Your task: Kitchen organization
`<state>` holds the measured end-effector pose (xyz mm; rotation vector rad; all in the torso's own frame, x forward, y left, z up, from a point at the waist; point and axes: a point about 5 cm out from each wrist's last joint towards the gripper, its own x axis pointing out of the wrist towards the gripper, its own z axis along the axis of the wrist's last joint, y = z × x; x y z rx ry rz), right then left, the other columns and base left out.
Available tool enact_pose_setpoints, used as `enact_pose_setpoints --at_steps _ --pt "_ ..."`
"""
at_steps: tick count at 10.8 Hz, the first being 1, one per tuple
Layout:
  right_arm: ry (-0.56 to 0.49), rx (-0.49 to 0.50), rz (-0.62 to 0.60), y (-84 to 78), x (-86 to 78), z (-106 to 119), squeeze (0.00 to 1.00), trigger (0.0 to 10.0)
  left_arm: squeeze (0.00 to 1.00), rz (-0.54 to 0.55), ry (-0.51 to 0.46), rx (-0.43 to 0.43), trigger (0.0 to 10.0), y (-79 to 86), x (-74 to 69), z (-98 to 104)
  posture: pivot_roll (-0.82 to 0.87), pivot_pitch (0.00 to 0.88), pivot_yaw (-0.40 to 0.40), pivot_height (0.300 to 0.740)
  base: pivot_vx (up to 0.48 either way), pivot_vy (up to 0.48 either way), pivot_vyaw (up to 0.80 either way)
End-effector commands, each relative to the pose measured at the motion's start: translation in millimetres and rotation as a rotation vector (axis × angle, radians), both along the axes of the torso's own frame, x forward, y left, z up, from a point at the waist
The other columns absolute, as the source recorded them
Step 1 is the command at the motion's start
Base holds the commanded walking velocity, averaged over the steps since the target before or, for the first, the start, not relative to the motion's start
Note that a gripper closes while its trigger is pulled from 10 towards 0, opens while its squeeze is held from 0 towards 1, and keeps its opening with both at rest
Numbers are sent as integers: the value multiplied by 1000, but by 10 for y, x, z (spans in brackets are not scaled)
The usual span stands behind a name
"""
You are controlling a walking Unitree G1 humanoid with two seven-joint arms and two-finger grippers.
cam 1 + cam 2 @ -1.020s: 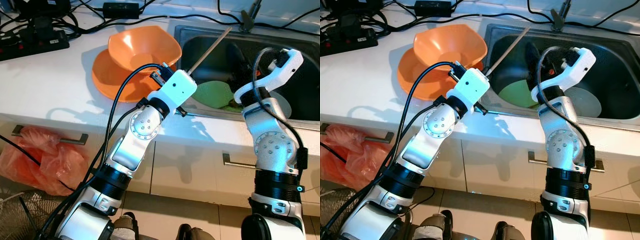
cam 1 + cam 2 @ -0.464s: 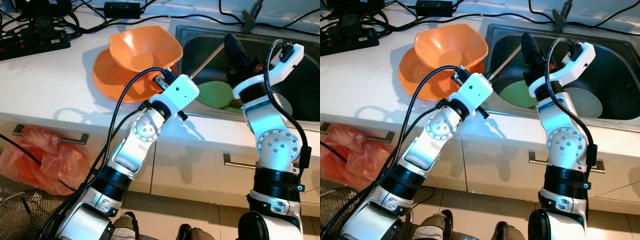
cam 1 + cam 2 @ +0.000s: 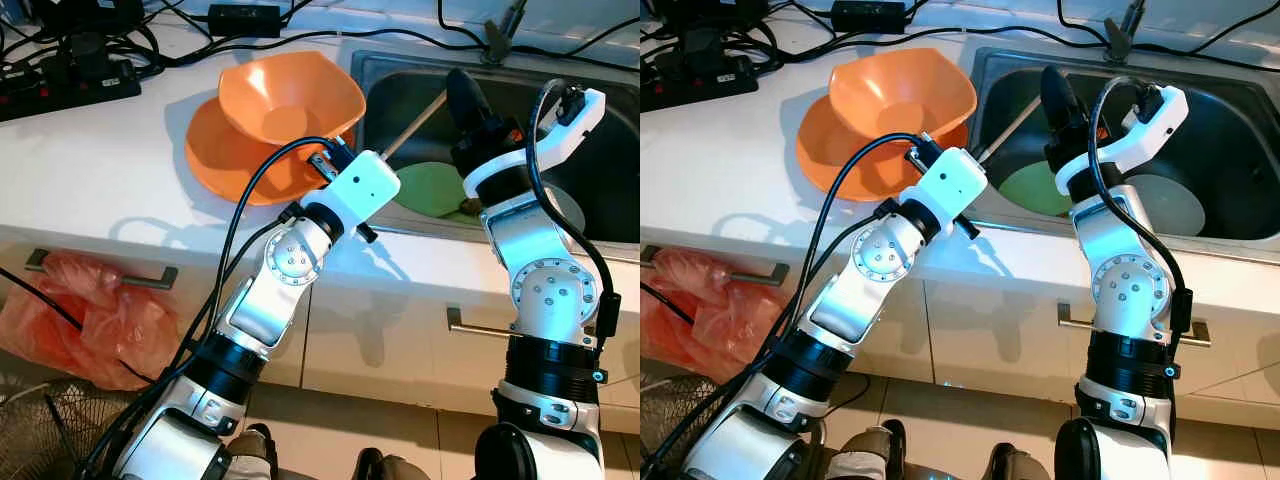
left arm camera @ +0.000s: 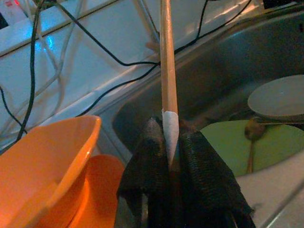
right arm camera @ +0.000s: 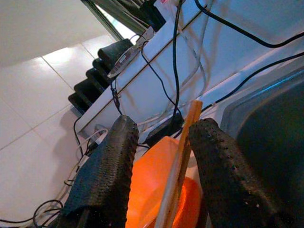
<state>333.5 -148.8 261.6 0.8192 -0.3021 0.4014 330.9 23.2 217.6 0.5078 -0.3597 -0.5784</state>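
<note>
Here, a wooden chopstick (image 4: 167, 90) clamped at its taped end by the left gripper (image 4: 170, 156), slanted over the sink (image 3: 400, 75) edge, right gripper (image 5: 159, 164) held with fingers apart around the stick's far end, orange bowl (image 3: 290, 95) stacked on an orange plate (image 3: 215, 160) just beside the sink, green plate (image 3: 425, 187) lying in the basin.

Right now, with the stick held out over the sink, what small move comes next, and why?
Probably close the right gripper on the wooden stick. The left gripper is clamped on the stick's taped end, its far end reaches between the right gripper's open fingers above the sink, so a handover looks set up.
</note>
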Motion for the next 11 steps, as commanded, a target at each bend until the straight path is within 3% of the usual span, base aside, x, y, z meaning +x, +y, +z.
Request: enact_pose_setpoints --at_steps 1,7,11 --pt "6 3 12 11 -9 -6 0 10000 0 -40 -9 0 10000 -69 -62 3 202 152 -28 740 0 0 0" --pt "40 -5 15 43 38 -82 0 10000 0 -52 -76 -33 10000 -71 -104 117 212 157 -33 740 0 0 0" --pt "46 -1 12 52 49 -94 0 10000 0 -89 -68 -11 10000 -102 -141 93 213 160 -32 740 0 0 0"
